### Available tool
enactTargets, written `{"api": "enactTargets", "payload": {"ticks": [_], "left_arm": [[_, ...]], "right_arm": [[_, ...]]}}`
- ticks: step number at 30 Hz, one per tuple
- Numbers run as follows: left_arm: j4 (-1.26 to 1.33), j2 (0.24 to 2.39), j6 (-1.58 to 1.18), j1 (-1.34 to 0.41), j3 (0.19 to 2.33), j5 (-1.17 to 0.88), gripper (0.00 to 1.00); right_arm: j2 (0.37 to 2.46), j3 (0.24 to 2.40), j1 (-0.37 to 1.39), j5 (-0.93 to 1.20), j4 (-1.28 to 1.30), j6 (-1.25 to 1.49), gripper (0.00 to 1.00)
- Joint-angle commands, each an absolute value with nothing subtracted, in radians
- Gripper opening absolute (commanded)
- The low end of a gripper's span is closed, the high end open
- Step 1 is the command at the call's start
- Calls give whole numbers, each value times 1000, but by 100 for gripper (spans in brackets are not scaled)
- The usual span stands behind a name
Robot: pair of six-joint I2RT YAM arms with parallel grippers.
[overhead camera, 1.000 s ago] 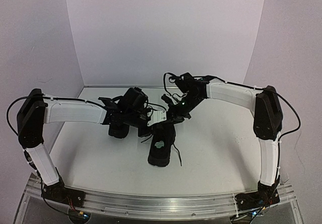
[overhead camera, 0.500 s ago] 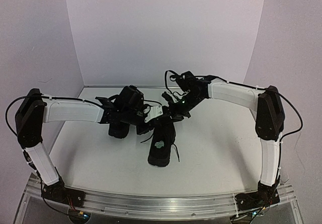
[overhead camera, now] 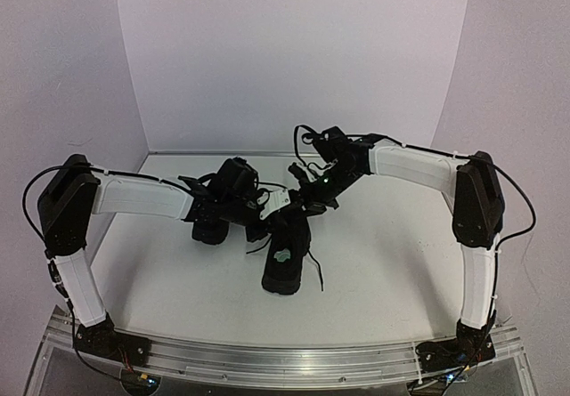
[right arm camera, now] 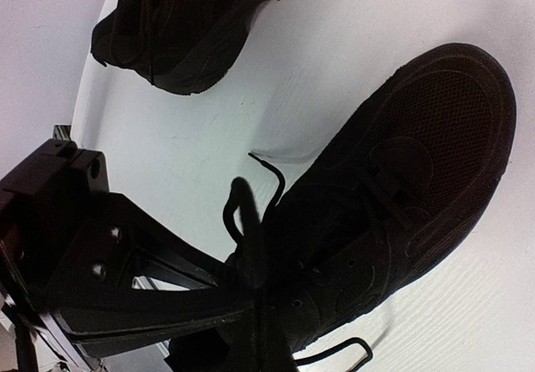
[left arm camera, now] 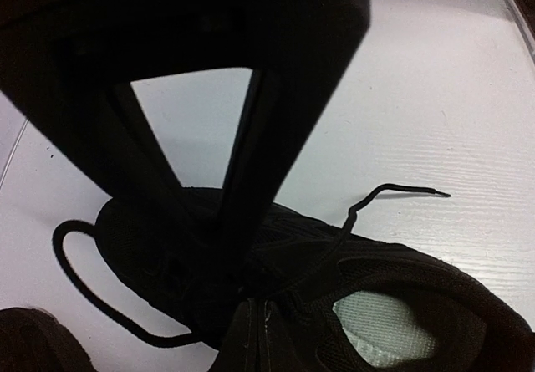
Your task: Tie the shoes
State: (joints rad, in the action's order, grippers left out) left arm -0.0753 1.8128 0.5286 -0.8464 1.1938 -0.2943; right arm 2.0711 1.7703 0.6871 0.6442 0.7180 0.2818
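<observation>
One black shoe (overhead camera: 285, 258) with a pale patch inside lies mid-table, toe away from me. It also shows in the left wrist view (left arm camera: 401, 280) and the right wrist view (right arm camera: 410, 163). The second shoe (overhead camera: 211, 229) lies to its left, mostly under my left arm, and shows in the right wrist view (right arm camera: 180, 29). My left gripper (overhead camera: 272, 212) (left arm camera: 242, 293) and my right gripper (overhead camera: 301, 205) (right arm camera: 257, 293) meet over the first shoe's lacing, each shut on a thin black lace. A lace loop (right arm camera: 238, 213) stands up past the right fingertips. A loose lace end (left arm camera: 405, 191) sticks out.
Another lace trails over the table on the shoe's right side (overhead camera: 316, 276). A lace loop (left arm camera: 71, 259) lies on the table beside the shoe. White walls close in the table at the back and both sides.
</observation>
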Motion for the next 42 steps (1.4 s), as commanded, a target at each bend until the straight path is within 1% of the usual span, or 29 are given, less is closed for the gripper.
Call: {"api": "enactTargets", "payload": {"ticks": [1,9,23,32,42], "left_arm": [[49,1819,424,-825,1193,-323,0],[164,1824,293,-824,1158,-380,0],[215,1830,209,-824,1091,-421,0],[225,1850,165,-824,1099,-396,0],[374,1869,17,-824,1072,-427,0]], "right_arm": [[1999,1747,684,658,695,287,0],[1987,1720,684,663,665,305,0],[1945,1654,684,645,593,361,0],[1941,1638,684,701,567,364,0],[1954,1611,693,768,548,369,0]]}}
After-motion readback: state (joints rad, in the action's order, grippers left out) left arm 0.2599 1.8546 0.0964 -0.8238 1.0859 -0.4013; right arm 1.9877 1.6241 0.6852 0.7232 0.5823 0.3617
